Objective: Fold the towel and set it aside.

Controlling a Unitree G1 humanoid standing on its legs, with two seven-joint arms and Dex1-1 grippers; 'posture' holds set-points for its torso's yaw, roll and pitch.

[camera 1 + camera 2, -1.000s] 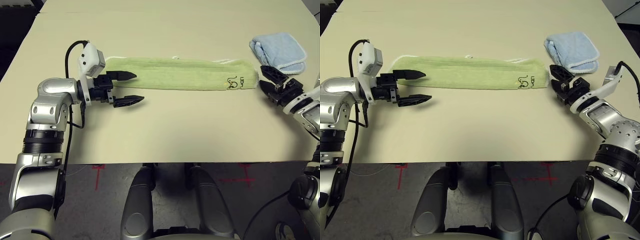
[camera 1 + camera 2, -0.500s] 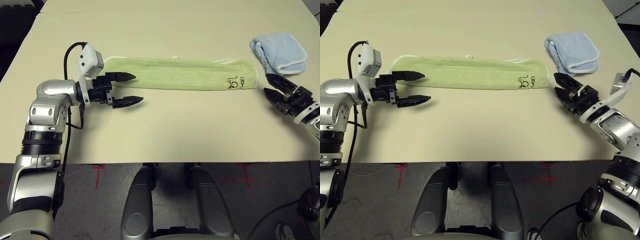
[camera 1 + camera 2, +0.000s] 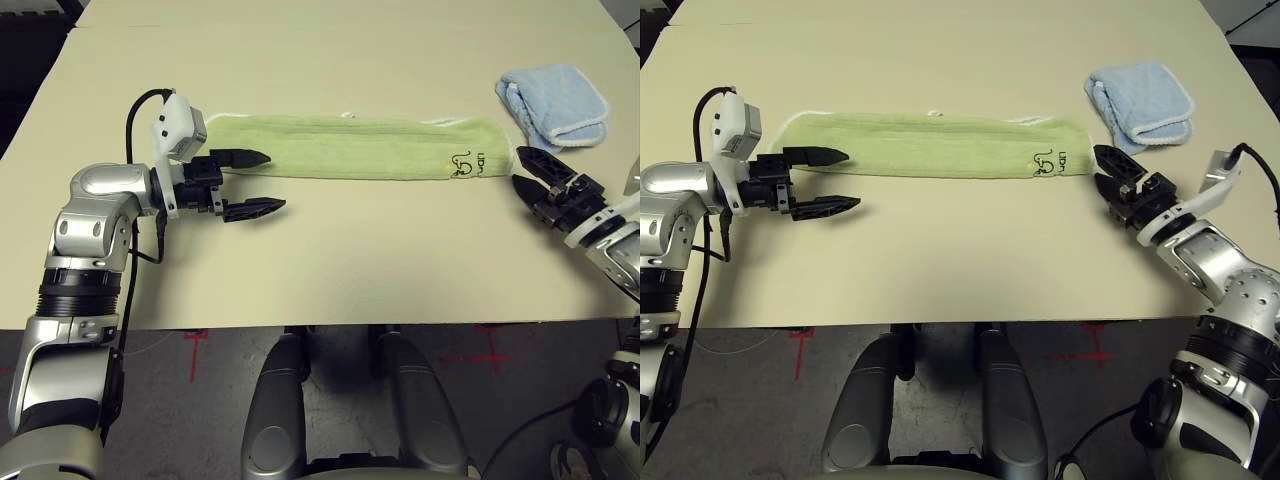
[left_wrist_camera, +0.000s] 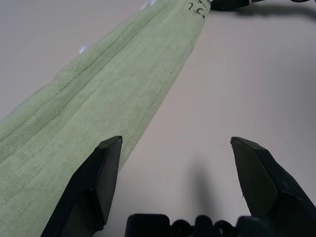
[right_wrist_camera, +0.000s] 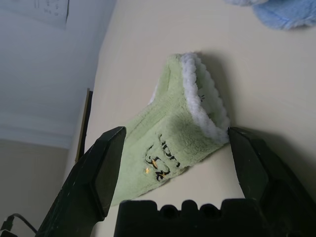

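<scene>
Head view, towel (image 3: 360, 148): light green strip, folded lengthwise, lying flat across the far half of the table (image 3: 330, 270); dark handwriting near its right end.
Head view, left gripper (image 3: 250, 183): at the towel's left end, jaws released and spread wide; far finger over the cloth, near finger over bare table beside the towel's near edge. Nothing grasped.
Head view, right gripper (image 3: 1112, 177): just beside the towel's right end, jaws released, tips pointing at the white-stitched edge. Nothing grasped.
Head view, blue towel (image 3: 553, 103): small folded light blue cloth, near the table's far right corner, apart from the green towel.
Left wrist view, towel (image 4: 98, 118): runs away from the camera along the table; one black finger (image 4: 94, 190) stands over its near edge, the other over bare table surface.
Left wrist view, jaws: wide apart, empty.
Right wrist view, towel (image 5: 173, 143): right end with white stitched edging and dark handwriting sits between the two black fingers (image 5: 98, 173), touching neither.
Right wrist view, jaws: wide apart, empty.
Right wrist view, blue towel (image 5: 284, 12): visible beyond the green towel's end.
</scene>
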